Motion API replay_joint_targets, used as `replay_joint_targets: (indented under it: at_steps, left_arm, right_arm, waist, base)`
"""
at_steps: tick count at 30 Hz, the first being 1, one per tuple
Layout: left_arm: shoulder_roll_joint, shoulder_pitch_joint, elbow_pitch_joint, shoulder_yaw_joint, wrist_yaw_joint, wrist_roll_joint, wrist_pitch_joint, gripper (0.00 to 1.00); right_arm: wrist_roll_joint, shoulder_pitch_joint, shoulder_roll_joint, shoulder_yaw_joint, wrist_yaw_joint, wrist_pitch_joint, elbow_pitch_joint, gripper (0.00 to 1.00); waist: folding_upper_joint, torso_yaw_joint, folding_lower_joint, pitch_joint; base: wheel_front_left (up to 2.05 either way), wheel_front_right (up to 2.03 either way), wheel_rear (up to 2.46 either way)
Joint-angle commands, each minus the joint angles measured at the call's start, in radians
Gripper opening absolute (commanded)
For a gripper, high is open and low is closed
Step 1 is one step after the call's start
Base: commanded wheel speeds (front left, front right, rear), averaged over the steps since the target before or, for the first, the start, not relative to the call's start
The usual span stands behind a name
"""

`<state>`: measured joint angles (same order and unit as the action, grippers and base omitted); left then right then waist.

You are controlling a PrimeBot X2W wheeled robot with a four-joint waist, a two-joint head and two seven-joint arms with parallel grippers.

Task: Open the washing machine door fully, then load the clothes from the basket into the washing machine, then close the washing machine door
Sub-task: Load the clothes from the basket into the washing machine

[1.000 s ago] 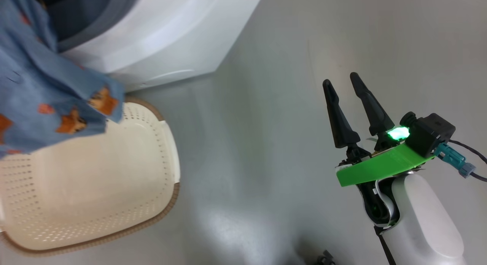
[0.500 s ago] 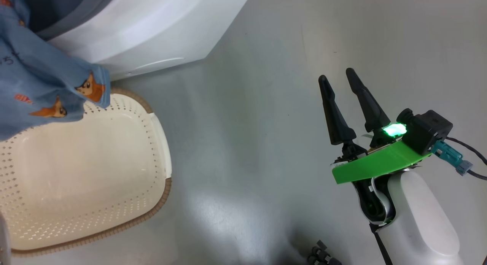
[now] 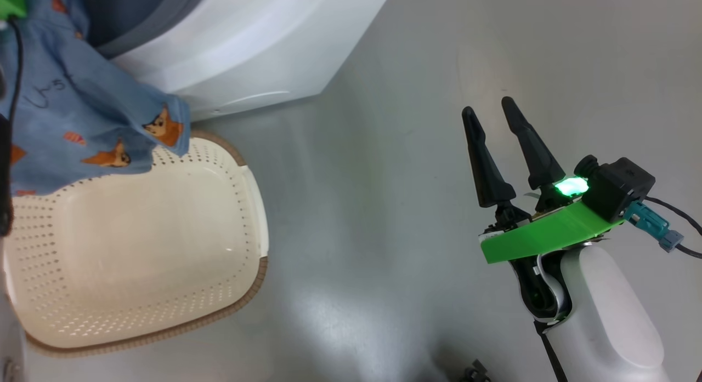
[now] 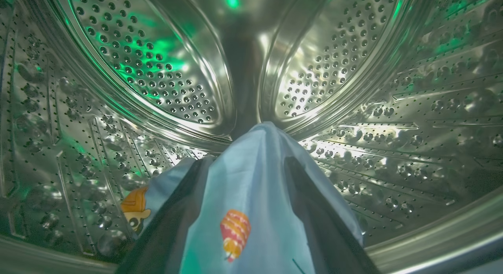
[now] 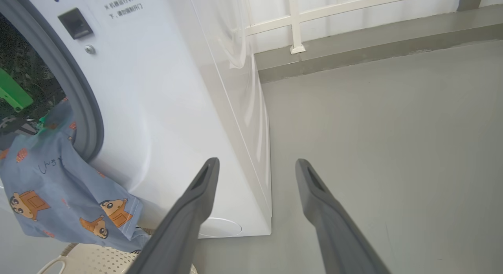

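Now, deep inside the steel drum (image 4: 149, 61) with the left gripper (image 4: 251, 160): fingers spread wide apart, pinching nothing, with the blue clothes (image 4: 251, 211) just lying between and under them. Not all in yet, though. Hanging out of the washing machine (image 3: 247, 47), over the grey rubber ring (image 5: 84, 105) and down above the far corner of the basket (image 3: 258, 206). Nothing left in the basket, so likely the last load.

To do this bit well: push the cloth further back first. Then pull straight out, nice and slow, so as not to drag it back out again. After that, scoop up the hanging end and tuck it in too, or risk a pinch in the door later.

Over on the other side, well away above the grey floor (image 3: 384, 206), the right gripper (image 3: 488, 106): open and holding nothing.

Compared with a second ago: whole head picture slid over a little, so just a camera move. Same cloth end draped above the same basket corner. Now also a bit of green arm part (image 3: 11, 1) up in the top left corner. Right gripper much the same, fingers apart as before.
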<state>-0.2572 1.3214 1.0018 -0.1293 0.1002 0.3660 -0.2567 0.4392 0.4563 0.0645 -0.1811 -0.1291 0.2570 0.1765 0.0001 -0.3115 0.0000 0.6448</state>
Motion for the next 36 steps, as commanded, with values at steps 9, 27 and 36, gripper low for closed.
replay_joint_targets:
  at_steps: [9,27,36]
  left_arm:
    - [-0.047,-0.133,-0.119,0.010,0.016,0.003,-0.005,1.00]
    - [-0.034,-0.686,-0.637,0.053,-0.026,0.052,-0.001,1.00]
    - [-0.025,-0.909,-0.846,0.065,-0.068,0.064,0.000,1.00]
  right_arm:
    - [-0.003,0.003,0.005,-0.018,-0.002,0.005,-0.011,1.00]
    - [-0.004,-0.047,0.050,0.004,-0.002,0.005,0.001,1.00]
    - [-0.001,-0.067,0.062,0.008,-0.002,0.005,-0.002,1.00]
  waist:
    - [-0.0001,0.039,0.0000,-0.052]
    - [-0.0001,0.126,0.0000,-0.186]
    - [-0.0001,0.144,0.0000,-0.209]
  base:
    - [0.00,0.00,0.00]
    - [0.00,0.00,0.00]
    - [0.00,0.00,0.00]
